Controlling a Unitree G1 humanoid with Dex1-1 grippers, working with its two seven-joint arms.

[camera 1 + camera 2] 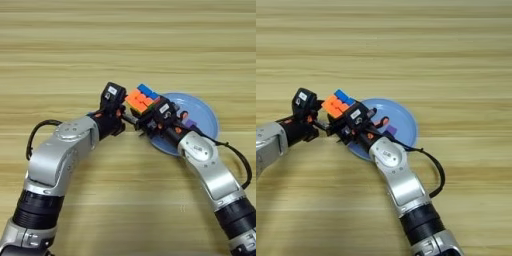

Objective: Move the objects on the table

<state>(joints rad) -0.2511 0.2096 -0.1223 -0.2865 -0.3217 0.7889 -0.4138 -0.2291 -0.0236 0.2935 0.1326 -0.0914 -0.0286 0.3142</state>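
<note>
Both silver arms rise from the bottom corners and meet at mid-frame above the light tan wooden table point(128, 45). The left gripper point(121, 111) and right gripper point(150, 119) flank the small orange, blue and green puzzle cube point(141, 98); I cannot tell how their jaws stand. The cube sits at the left rim of a round pale-blue plate point(202, 112).

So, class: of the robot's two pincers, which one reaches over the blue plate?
The right pincer: its arm crosses the blue plate. The left pincer stays over bare table.
</note>
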